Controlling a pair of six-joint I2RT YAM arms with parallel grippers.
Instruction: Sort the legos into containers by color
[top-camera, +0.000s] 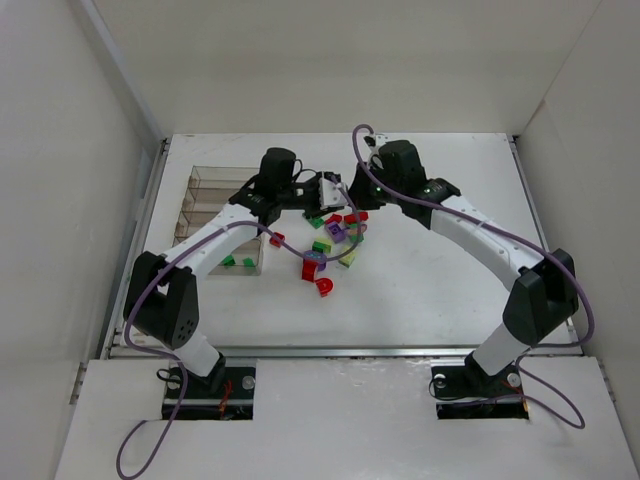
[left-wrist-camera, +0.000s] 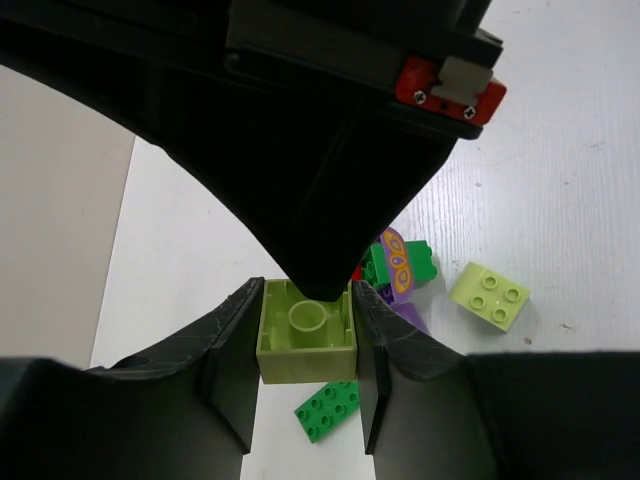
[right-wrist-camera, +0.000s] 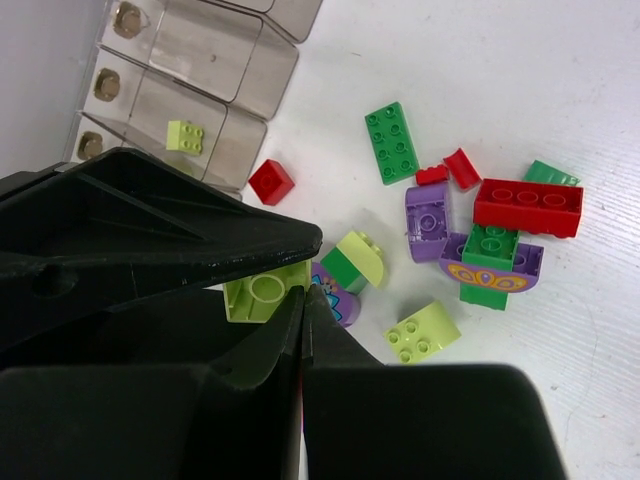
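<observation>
The yellow-green lego (left-wrist-camera: 305, 345), clamped by the left gripper (left-wrist-camera: 305, 378) high above the loose legos (right-wrist-camera: 392, 142) beside the containers (right-wrist-camera: 200, 70), could be knocked askew or dropped if the clenched right gripper (right-wrist-camera: 303, 325), tips still pinching the lego's edge, shifts during the handover.

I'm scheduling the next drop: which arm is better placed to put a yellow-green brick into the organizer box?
Left. The left gripper clamps a yellow-green brick, and the organizer box lies on its side. The right gripper is shut on the edge of the same brick, farther from the box.
</observation>
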